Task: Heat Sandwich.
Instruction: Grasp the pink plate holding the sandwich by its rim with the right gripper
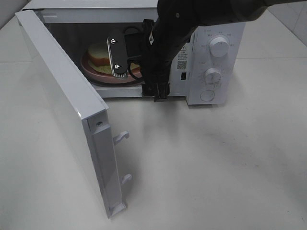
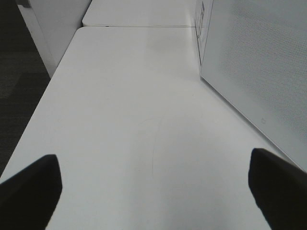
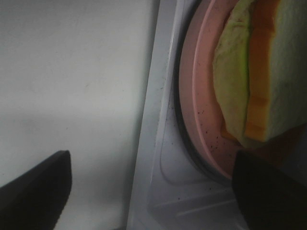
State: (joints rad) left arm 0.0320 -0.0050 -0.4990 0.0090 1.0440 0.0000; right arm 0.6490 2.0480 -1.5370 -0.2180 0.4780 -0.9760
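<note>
The sandwich (image 1: 100, 55), pale bread with yellowish-green and orange filling, lies on a round pink plate (image 1: 90, 72) inside the open microwave (image 1: 216, 57). My right gripper (image 1: 139, 74) hangs at the oven mouth, open. One finger is over the plate and the other is outside, near the front sill. In the right wrist view the sandwich (image 3: 254, 81) and plate (image 3: 196, 96) sit just past my right gripper (image 3: 153, 191), and nothing is clamped between its fingers. My left gripper (image 2: 153, 191) is open over bare table (image 2: 144, 120). It does not show in the exterior high view.
The microwave door (image 1: 67, 115) swings wide open to the left, its latch hooks pointing out over the table. Knobs (image 1: 219, 46) are on the right front panel. In the left wrist view the door's perforated white panel (image 2: 259, 67) runs along one side.
</note>
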